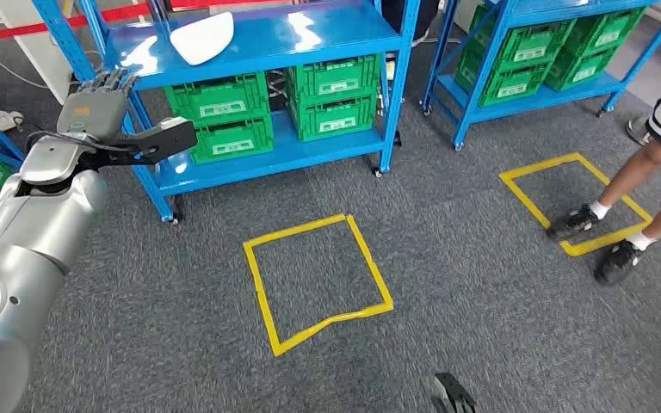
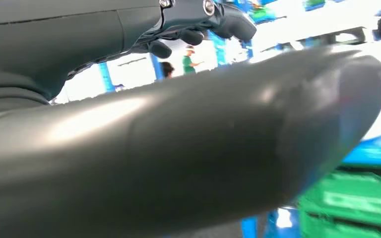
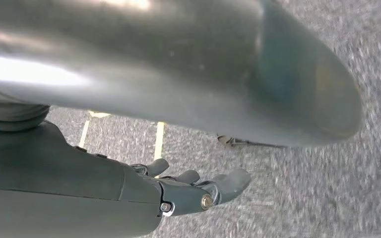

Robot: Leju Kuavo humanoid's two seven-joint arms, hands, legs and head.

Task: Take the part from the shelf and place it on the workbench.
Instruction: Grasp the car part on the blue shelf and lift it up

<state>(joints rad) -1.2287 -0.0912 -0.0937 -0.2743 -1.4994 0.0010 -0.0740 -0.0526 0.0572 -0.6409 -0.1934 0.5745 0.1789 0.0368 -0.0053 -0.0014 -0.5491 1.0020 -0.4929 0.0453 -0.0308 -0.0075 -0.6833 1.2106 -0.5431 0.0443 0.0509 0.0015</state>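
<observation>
My left arm (image 1: pixel 26 232) reaches up along the left side of the scene, and my left hand (image 1: pixel 95 107) is raised in front of the left upright of the blue shelf (image 1: pixel 267 39). Its fingers (image 1: pixel 110 82) are stretched out side by side, pointing toward the shelf, and hold nothing; the thumb sticks out to the side, well apart from them. In the left wrist view the thumb runs across the frame with the dark fingers above it, uncurled and bare.

The part (image 1: pixel 202 36), a smooth white shell, lies on the top board of the shelf near its left front corner, apart from my fingers. On the lower board, green crates (image 1: pixel 224 116) stand stacked in pairs, side by side, close to the front edge.

On the grey carpet before the shelf lies a square of yellow tape (image 1: pixel 317 280). The fingertips of my right hand (image 1: pixel 453 394) peek in at the bottom edge, hanging low over the carpet. In the right wrist view its fingers (image 3: pixel 198 186) are loosely extended, apart from the thumb, with nothing in them.

Farther right stands a second blue shelf (image 1: pixel 559 90) with more green crates. A second yellow tape square (image 1: pixel 572 202) lies before it, and a person (image 1: pixel 645 181) in dark shoes stands with one shoe on its tape.
</observation>
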